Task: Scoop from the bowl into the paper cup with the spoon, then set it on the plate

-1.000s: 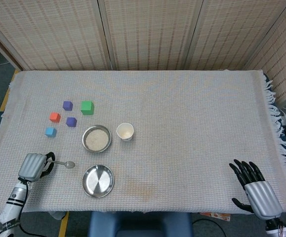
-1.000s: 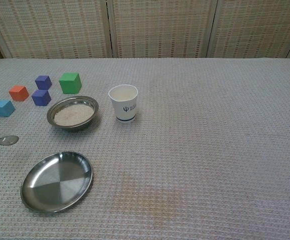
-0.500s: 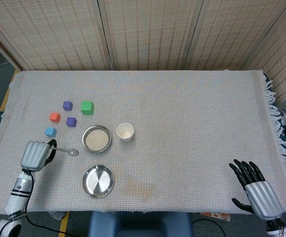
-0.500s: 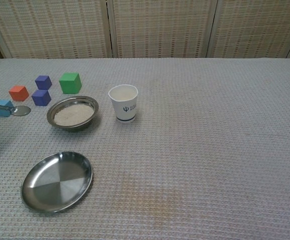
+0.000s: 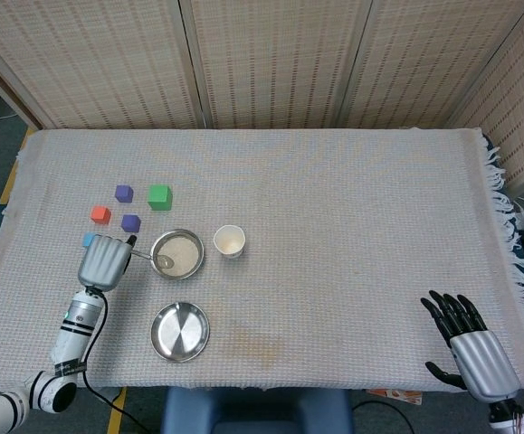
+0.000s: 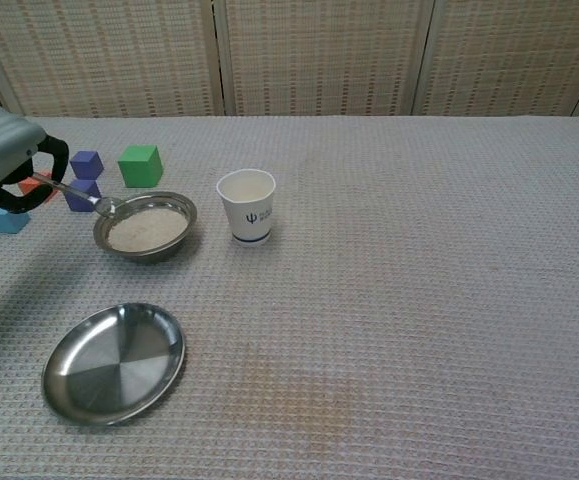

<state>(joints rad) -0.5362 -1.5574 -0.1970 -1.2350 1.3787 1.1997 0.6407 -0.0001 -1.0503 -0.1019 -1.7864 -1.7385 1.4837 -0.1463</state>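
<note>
Left hand [image 5: 106, 261] gripping spoon [image 5: 149, 258], tipping bowl-end over bowl [image 5: 189, 268] rim; right hand [image 5: 472, 348] resting, fingers spread, holding nothing.

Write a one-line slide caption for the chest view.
Left hand holds the spoon at the rim of the grain-filled bowl, paper cup beside it, empty plate in front.

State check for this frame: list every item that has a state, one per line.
left hand: holds the spoon
spoon: tip at the bowl's near-left rim
bowl: holds pale grains
paper cup: upright; contents unclear
plate: nothing on it
right hand: holds nothing, fingers apart, near table edge
</note>
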